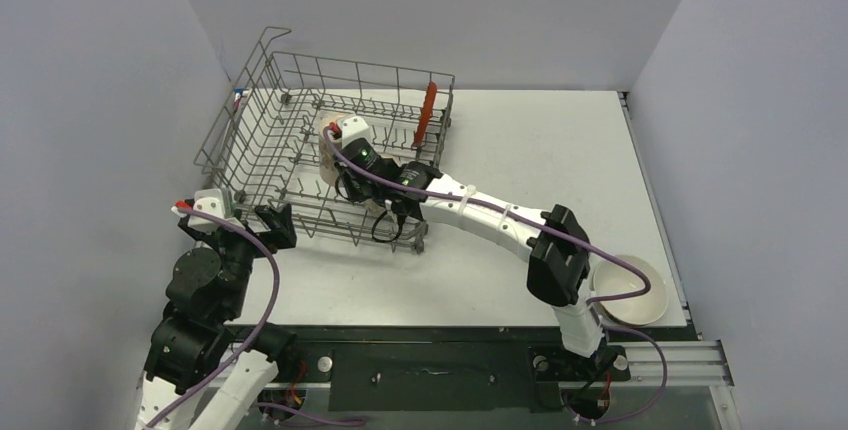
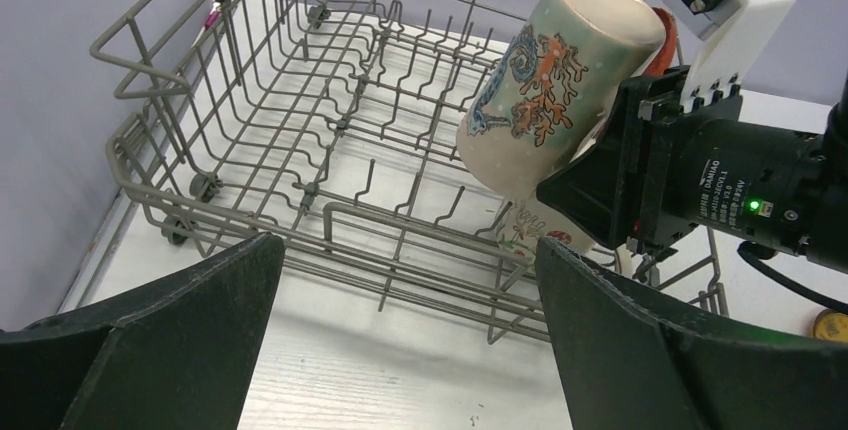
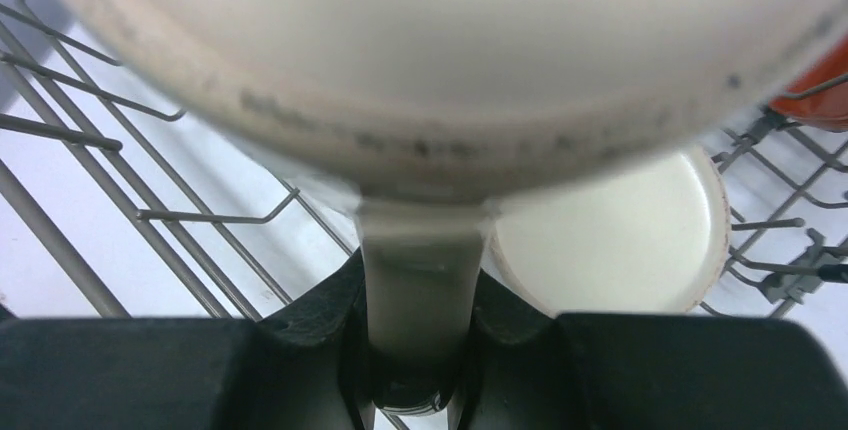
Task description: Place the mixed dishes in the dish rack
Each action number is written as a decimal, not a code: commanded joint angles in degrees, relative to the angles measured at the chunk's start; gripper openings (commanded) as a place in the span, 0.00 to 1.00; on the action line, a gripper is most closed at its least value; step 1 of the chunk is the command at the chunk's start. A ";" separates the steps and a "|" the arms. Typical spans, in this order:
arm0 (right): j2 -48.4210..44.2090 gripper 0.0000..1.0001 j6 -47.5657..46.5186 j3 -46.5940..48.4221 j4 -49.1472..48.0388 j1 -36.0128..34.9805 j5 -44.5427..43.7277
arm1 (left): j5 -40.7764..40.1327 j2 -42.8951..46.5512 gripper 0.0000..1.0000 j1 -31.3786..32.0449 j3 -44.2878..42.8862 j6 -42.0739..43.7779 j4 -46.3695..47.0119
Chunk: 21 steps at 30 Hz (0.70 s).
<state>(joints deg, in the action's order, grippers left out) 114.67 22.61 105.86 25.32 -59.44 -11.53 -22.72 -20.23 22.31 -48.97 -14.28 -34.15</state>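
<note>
The grey wire dish rack (image 1: 300, 140) stands at the far left of the table. A red plate (image 1: 429, 112) stands on edge between tines at its right end. My right gripper (image 1: 345, 168) is inside the rack, shut on the handle (image 3: 415, 270) of a cream mug (image 2: 545, 80) with a blue and orange pattern, held tilted with its base up. A second mug (image 2: 527, 230) sits bottom-up in the rack just below it (image 3: 610, 240). A white bowl (image 1: 632, 288) lies on the table at the near right. My left gripper (image 1: 278, 222) is open and empty outside the rack's near side (image 2: 408, 245). The yellow saucer is only partly in view.
The rack's upright tines (image 2: 370, 175) and tall mesh sides (image 1: 225, 120) surround the right gripper. Grey walls close in the table at the left, back and right. The right arm's elbow (image 1: 556, 255) hangs over the table beside the bowl.
</note>
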 commanded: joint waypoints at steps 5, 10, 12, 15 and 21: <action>0.35 0.00 -7.34 8.56 -1.32 -2.87 -10.97 | -6.77 4.66 0.96 0.62 2.97 0.09 4.08; 3.61 0.00 -9.74 11.14 -0.24 -2.90 -11.35 | -8.11 4.77 0.96 0.72 3.22 -0.51 3.71; 5.04 0.00 -9.99 12.66 -0.28 -3.00 -10.46 | -8.75 4.82 0.96 0.72 3.26 -0.63 3.68; 6.96 0.00 -9.35 13.95 -1.34 -3.29 -9.57 | -9.13 4.61 0.96 0.72 3.27 -0.74 3.61; 9.21 0.00 -10.38 12.95 -7.70 -3.23 -8.66 | -8.89 3.85 0.97 0.81 3.44 -1.00 3.65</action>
<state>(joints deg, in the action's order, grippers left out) 123.85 13.41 116.09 28.88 -62.67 -19.18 -30.79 -15.81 22.83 -45.47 -14.81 -33.19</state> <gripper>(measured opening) 0.193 0.966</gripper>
